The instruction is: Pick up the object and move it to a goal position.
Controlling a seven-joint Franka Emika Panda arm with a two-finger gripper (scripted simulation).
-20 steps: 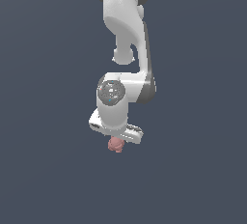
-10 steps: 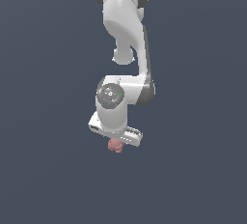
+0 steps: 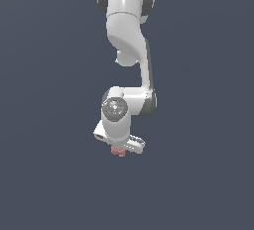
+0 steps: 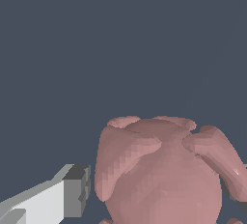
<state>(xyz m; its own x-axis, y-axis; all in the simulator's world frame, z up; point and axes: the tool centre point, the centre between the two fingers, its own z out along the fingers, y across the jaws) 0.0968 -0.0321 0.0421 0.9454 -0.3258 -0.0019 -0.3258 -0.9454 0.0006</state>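
The object [image 3: 118,151] is a small dusty pink-red lumpy blob, and only its lower part shows under the white hand in the exterior view. In the wrist view the object [image 4: 161,170] fills the space between the fingers. My gripper [image 3: 119,146] points down and sits over it, one finger on each side. One grey-tipped finger [image 4: 72,191] stands a narrow gap away from the blob. The other finger shows only as a dark sliver at the picture's edge. The jaws look open around the object.
The white arm [image 3: 130,50] reaches down from the top of the exterior view. Everything around it is a plain dark blue-grey background with no other objects or edges.
The hand has come down over the object, so less of the pink blob shows under it. The object itself has stayed in place.
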